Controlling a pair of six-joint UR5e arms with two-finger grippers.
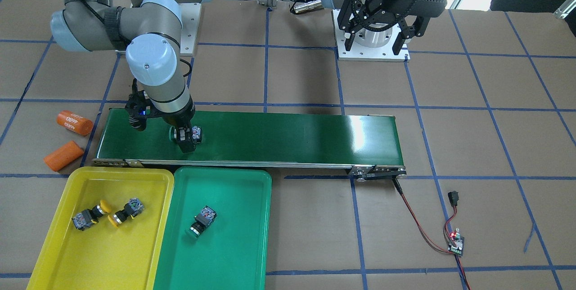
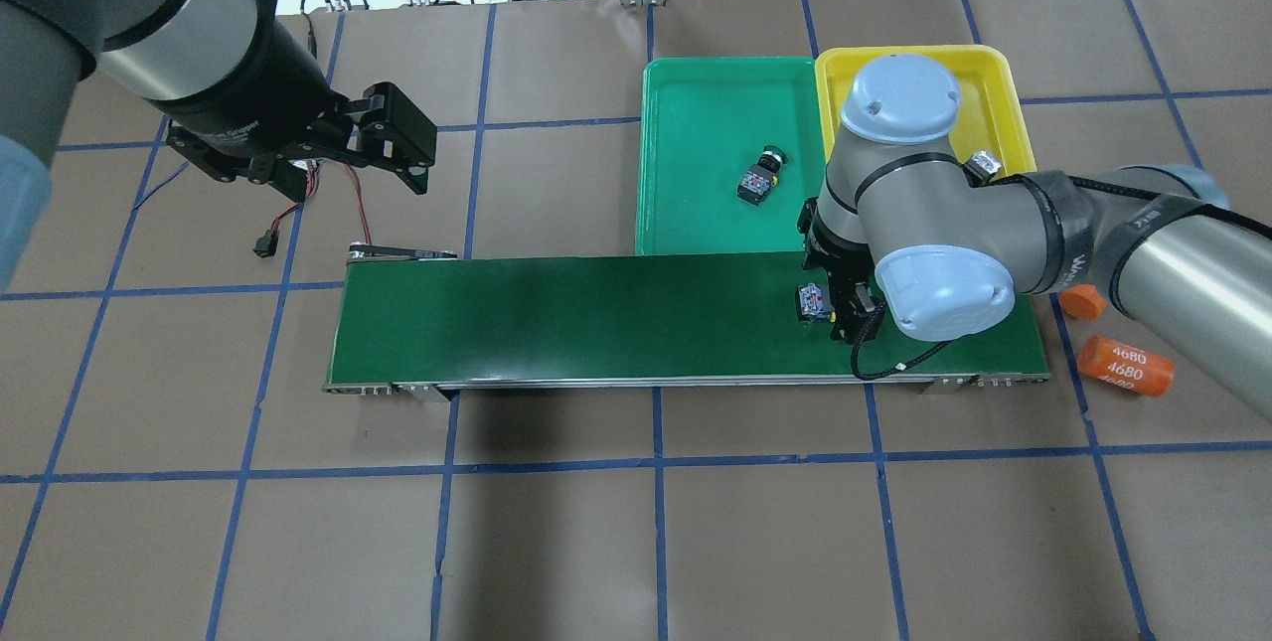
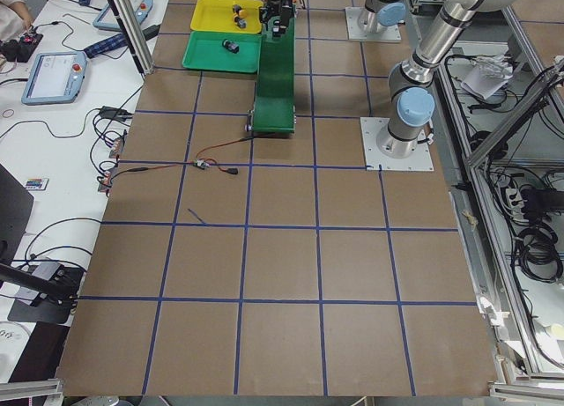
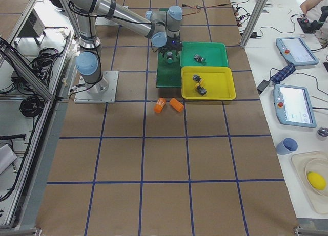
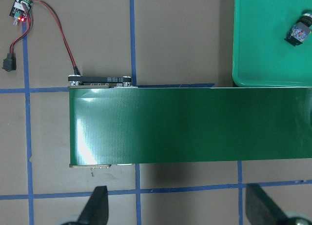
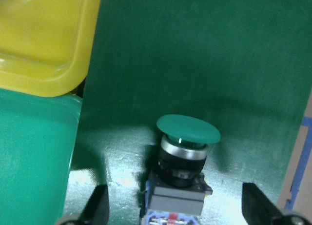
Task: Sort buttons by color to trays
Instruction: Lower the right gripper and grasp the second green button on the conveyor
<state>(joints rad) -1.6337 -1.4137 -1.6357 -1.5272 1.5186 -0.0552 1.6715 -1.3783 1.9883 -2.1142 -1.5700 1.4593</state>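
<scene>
Dark green, the long conveyor belt (image 1: 292,135) carried one green-capped push-button with a black blocky body (image 6: 187,137), lying on its side near the belt's end next to the trays. The right arm's fingers (image 6: 99,205) stood spread wide on either side of that button, clear of it in the wrist view and gripping nothing. Along the belt's long edge away from the robot sat a shallow yellow plastic tray (image 1: 135,245) and a shallow green plastic tray (image 1: 238,236), side by side. The yellow tray held two yellow-capped push-buttons (image 1: 92,216) (image 1: 126,212) on their sides, close together. The green tray held another green-capped push-button (image 1: 201,223). Two orange cylinders (image 1: 74,122) (image 1: 63,156), one marked "4680", lay on the brown worktop (image 1: 306,74) just past the belt's end, near the yellow tray's corner. In the overhead view the right arm's joint covered much of the yellow tray. The left arm's fingers (image 5: 97,208) hung parted and empty above the belt's opposite end. There a small circuit board (image 1: 455,243) with a red light lay wired to the belt's frame.
</scene>
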